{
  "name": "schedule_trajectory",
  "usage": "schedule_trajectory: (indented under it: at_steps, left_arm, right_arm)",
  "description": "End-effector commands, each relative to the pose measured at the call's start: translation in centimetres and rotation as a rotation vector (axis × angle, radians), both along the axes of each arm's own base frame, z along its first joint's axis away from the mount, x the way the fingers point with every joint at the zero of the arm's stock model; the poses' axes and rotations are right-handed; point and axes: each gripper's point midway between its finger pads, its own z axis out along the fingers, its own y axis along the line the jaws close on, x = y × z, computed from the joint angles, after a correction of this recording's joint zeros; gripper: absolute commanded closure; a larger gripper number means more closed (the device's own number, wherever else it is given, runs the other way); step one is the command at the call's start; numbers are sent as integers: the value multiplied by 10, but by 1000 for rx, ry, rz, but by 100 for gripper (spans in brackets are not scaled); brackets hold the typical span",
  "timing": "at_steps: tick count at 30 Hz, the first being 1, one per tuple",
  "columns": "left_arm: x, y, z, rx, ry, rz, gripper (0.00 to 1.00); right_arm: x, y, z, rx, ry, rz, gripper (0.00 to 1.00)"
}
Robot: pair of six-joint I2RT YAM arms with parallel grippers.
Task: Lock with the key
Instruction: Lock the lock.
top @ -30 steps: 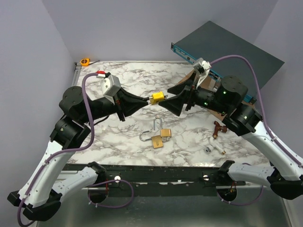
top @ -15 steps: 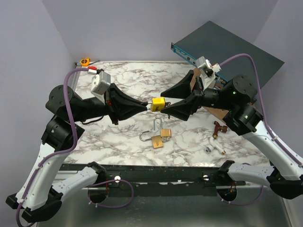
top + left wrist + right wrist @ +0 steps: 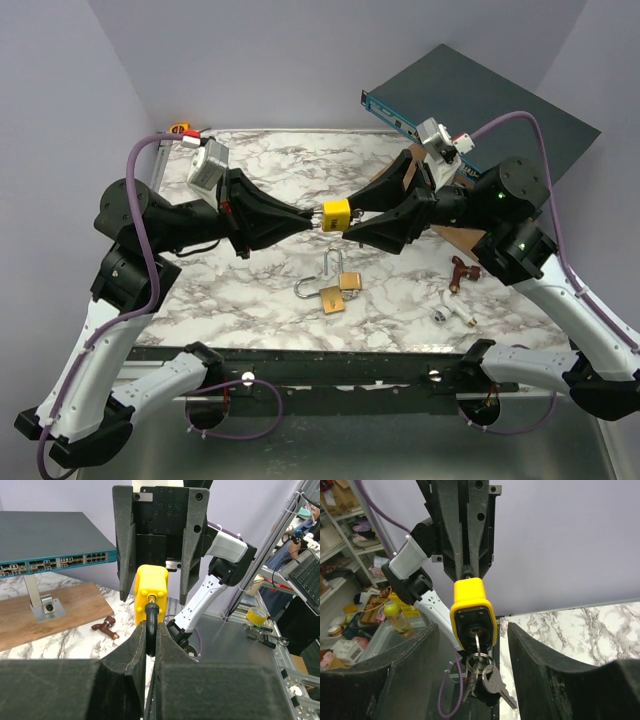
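Light: bright, even, from overhead | Shadows: soft and faint on the surface (image 3: 290, 160) | Glare: mild sheen on yellow padlock (image 3: 151, 587) | Focus: overhead view sharp; left hand (image 3: 151, 630) fingers (image 3: 75, 690) blurred near lens | Edges: slight wide-angle stretch in wrist views

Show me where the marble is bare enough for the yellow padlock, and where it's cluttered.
Bare: the far-middle marble between the orange tape measure and the network switch; also the near-left strip beside the brass padlocks. Crowded: around those padlocks, and near right by the reddish-brown piece and small metal bits.
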Motion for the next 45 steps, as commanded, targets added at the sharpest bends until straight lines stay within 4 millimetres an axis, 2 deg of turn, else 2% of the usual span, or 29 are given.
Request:
schedule_trajectory:
  at_steps: [1,5,11,20,23,26,27,30,33,40,41,45]
  left_arm:
    - [0,-1,11,-36,-14,-19,100]
    - [3,-3,8,-38,4,-22,100]
    - [5,-4,7,-48,15,-23,100]
    - [11,-5,3,-52,37,-16,100]
    - [12,-6,1,-52,48,-23,100]
    - [10,-8,-2,-39,58,-51,100]
    - [10,-8,-3,-31,64,-54,99]
    - [11,-8,-10,-5,71,-54,81]
    - [10,-7,-18,25,75,-57,72]
    - [6,1,-31,83,60,-55,71]
    - [4,2,-32,88,55,-55,71]
    - [3,4,-35,101,56,-56,71]
  right_arm:
    - [-5,-1,8,26,-25,33,41]
    - [-7,0,10,33,-25,49,46]
    - [-5,1,3,16,-4,46,56]
    - [-3,3,-5,-2,18,45,64]
    - [-1,4,-6,-5,29,41,77]
    - [2,5,-8,-9,39,27,99]
    - [3,5,-9,-8,42,22,99]
    - [3,3,-9,-5,44,12,99]
    - [2,2,-8,-8,50,9,99]
    - [2,-6,2,14,43,-42,99]
    - [4,-7,-3,-7,60,-50,99]
    - [4,-7,-2,-11,61,-56,99]
